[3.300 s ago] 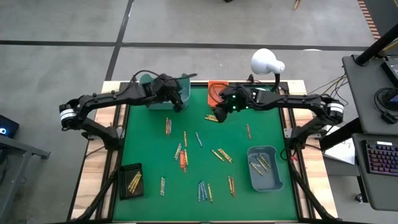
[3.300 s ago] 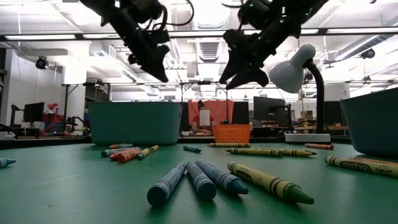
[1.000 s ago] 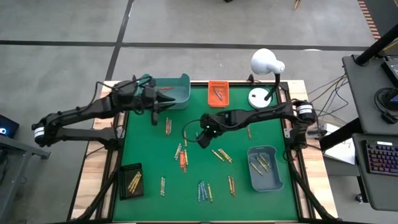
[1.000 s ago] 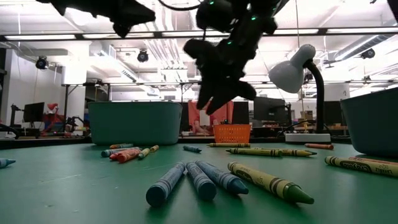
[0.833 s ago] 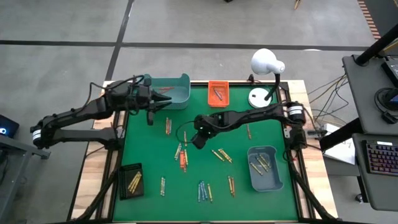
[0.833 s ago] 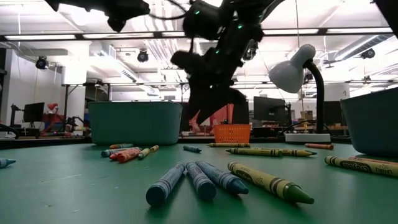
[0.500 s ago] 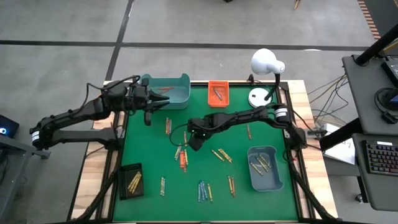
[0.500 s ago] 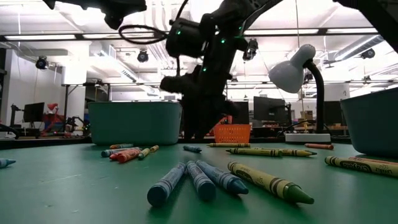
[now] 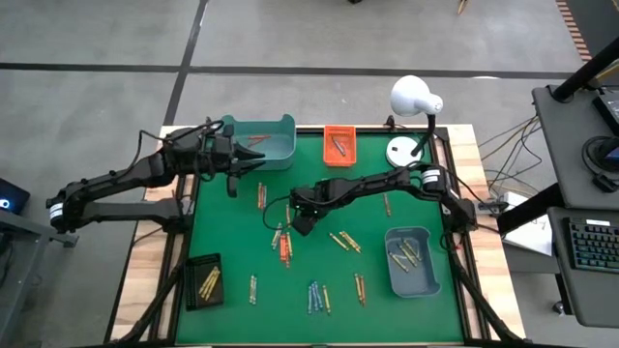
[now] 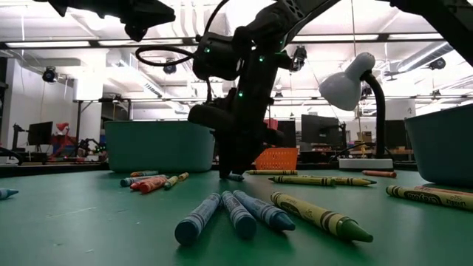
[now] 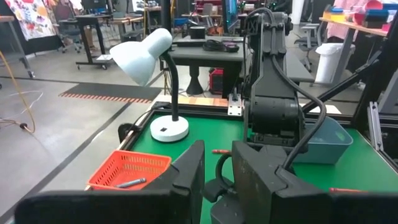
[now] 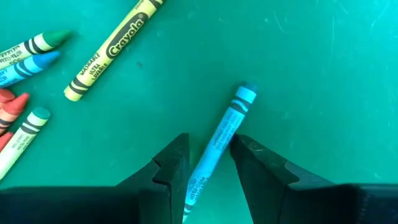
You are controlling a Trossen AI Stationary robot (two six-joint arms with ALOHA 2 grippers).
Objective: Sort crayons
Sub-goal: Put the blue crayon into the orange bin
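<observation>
While my right claw (image 12: 208,163) sits low on the desk (image 9: 406,290), fingers narrowly apart straddling a blue crayon (image 12: 219,143) mid-desk, ready to pinch; left claw (image 9: 253,162) waits narrow and empty by the teal bin (image 9: 280,155), clear of the pick.

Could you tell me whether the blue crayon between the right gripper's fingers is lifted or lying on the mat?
Lying on the mat. The blue crayon rests flat on the green mat, with the right gripper straddling it, fingers either side.
</observation>
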